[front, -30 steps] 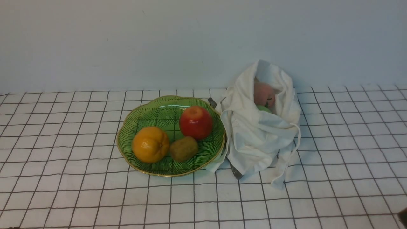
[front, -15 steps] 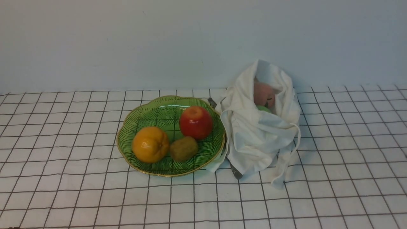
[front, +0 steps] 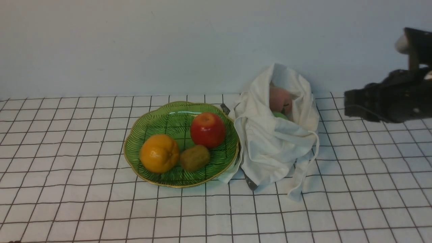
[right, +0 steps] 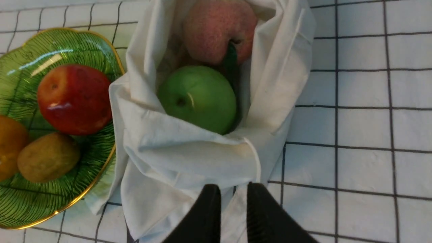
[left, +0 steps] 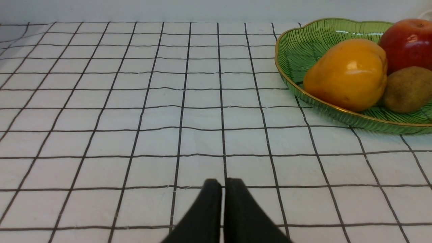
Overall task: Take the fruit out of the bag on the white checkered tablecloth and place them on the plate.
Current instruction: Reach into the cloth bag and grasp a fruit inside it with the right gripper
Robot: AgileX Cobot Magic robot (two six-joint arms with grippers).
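**Right gripper lined up on the bagged fruit**

The smooth round green apple [right: 197, 98] and the pale pink peach-like fruit [right: 216, 30] are shown inside the soft off-white cloth bag [right: 189, 158]. The bag is set on the white checkered tablecloth [right: 364, 128], against the glossy green leaf-veined plate [front: 162, 118]. The right gripper [right: 233, 189], narrowly parted and empty, is moving in the air to the right of the bag. The apple lies straight ahead of it, with the pink fruit beyond. The left gripper [left: 222, 184], its fingers together, is kept on the plate's other side, so the right arm is judged nearer.

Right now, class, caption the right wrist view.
The green apple and pink peach sit in the open bag beside the plate.
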